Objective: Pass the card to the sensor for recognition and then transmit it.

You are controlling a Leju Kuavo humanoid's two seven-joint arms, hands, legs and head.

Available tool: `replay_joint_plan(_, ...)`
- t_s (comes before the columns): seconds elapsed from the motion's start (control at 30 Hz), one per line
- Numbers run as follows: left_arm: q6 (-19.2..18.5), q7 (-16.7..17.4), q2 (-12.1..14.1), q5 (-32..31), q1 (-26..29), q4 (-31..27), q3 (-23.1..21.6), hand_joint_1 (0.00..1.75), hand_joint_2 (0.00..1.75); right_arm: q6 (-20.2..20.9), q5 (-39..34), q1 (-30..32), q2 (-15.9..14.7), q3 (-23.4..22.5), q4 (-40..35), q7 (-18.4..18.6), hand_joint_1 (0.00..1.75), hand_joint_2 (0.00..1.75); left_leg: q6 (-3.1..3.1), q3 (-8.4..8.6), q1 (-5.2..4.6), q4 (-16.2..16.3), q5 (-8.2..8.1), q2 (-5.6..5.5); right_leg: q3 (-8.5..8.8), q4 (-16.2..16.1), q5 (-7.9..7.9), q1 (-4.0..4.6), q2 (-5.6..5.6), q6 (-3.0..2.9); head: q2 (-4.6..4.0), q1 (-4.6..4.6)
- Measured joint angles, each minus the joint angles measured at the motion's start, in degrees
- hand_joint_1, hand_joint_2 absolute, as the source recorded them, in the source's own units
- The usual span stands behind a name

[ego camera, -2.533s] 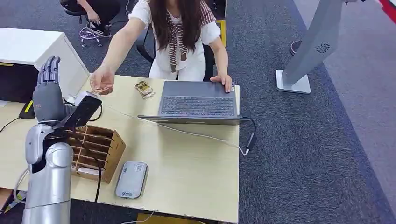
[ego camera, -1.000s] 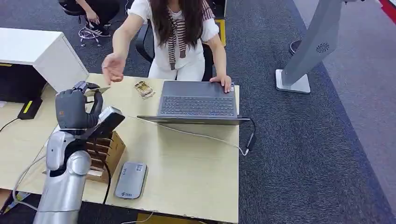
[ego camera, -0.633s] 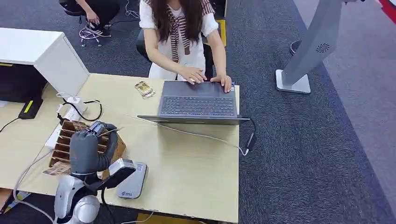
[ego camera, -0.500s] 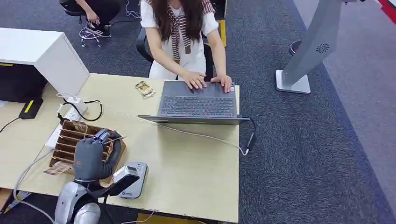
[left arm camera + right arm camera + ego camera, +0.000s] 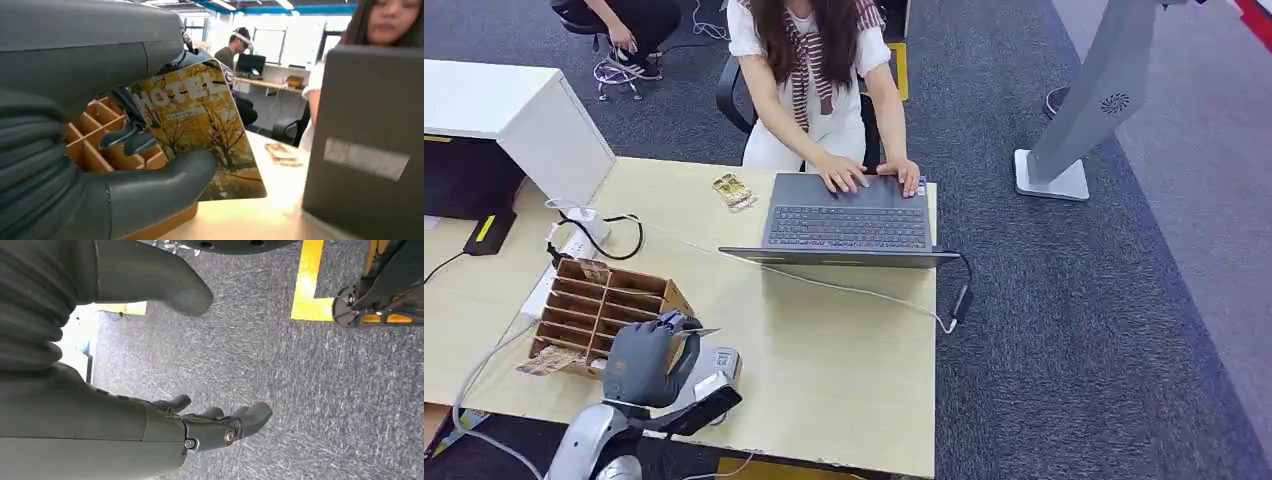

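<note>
card: the yellow autumn-tree hotel card [image 5: 200, 135] is pinched between my left hand's thumb and dark fingers, its printed face toward the wrist camera; from the head view its thin edge [image 5: 696, 333] pokes out toward 2 o'clock of my fist.
left hand: my grey left hand [image 5: 646, 360] grips the card, fingers curled round it. a moment ago it was up by the person's outstretched hand at the far 11 o'clock corner of the table; now it has swung back to the near edge.
sensor: the flat grey rounded card reader [image 5: 721, 362] lies on the pale wooden table [image 5: 844, 340], and my hand is now right over its 9 o'clock side, partly hiding it. i cannot tell whether the card touches it.
what that means: the pick-up from the person is done, i judge, and i am at the recognition step; the card looks tilted, so it probably needs laying flatter over the reader.
rack: the brown wooden slotted card rack [image 5: 594, 305] sits just at 10 o'clock of my hand, close enough to clip.
person: the seated person's hands [image 5: 844, 175] have gone back to the open grey laptop [image 5: 849, 215] at 1 o'clock, so the handing-on will have to reach across again.
right hand: my right hand [image 5: 210, 427] hangs over grey carpet, fingers apart, holding nothing.
</note>
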Motion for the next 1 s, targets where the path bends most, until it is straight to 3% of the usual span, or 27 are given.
replay_joint_plan(0.4,-6.32,5.48,4.04,-1.09,0.03,4.96,-1.95,1.75,1.75,0.18,0.96,-0.01,0.0,0.0,0.0,0.24,0.0,1.75,0.0,0.0,0.0,0.0,0.0,0.0,0.0,0.0,0.0,0.0,0.0,0.0,0.0,0.0)
replay_joint_plan(0.57,-8.61,5.92,5.86,-0.06,0.01,6.29,-2.56,1.75,1.75,0.26,1.05,-0.03,0.0,0.0,0.0,0.57,0.0,1.75,0.0,0.0,0.0,0.0,0.0,0.0,0.02,0.0,0.0,0.0,0.0,0.0,0.0,-0.02)
replay_joint_plan(1.0,-9.68,6.34,8.48,0.83,-0.36,7.82,-3.87,1.75,1.75,0.52,1.84,-0.05,0.0,0.0,0.0,0.59,0.0,1.75,0.0,0.16,0.0,0.0,0.0,-0.01,0.18,0.01,0.0,0.0,-0.01,0.0,0.0,0.0)
